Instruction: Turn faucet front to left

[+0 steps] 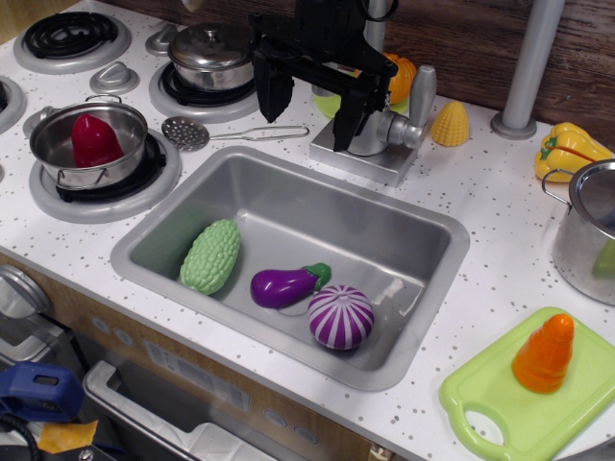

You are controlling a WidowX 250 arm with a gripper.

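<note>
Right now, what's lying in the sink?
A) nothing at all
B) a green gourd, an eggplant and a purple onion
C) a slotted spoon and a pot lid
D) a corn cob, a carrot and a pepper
B: the sink holds a green gourd, an eggplant and a purple onion; the corn sits on the counter by the faucet.

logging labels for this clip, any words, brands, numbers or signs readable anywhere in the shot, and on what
None: no readable text in this view.
The faucet, the black gripper over it and the sink show no lettering.
The pots, the green cutting board and the toy vegetables are plain too.
The blue object at the lower left edge is too blurred to tell whether it bears a mark.
</note>
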